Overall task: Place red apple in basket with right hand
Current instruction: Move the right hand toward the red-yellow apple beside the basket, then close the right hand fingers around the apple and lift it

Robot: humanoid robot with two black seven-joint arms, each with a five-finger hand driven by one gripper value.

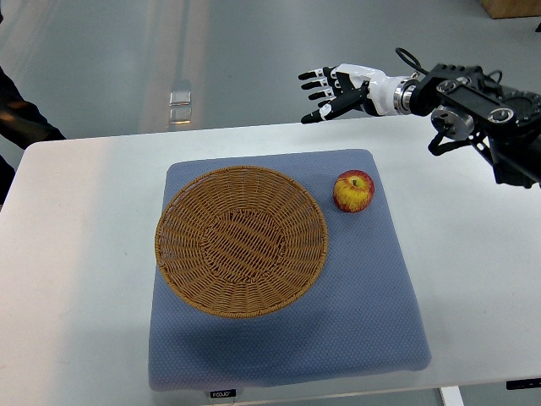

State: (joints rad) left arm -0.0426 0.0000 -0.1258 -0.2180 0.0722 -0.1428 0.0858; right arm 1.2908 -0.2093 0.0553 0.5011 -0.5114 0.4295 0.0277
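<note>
A red and yellow apple (353,191) rests on the blue mat (372,313), just right of the round wicker basket (241,240), which holds nothing. My right hand (330,93) hovers above the table's far edge, beyond the apple, with its fingers spread and nothing in them. Its arm (473,106) reaches in from the right edge. The left arm does not show.
The mat lies on a white table (76,254). A dark shape (21,118) shows at the left edge, beyond the table corner. A small shiny object (179,103) lies on the grey floor behind the table.
</note>
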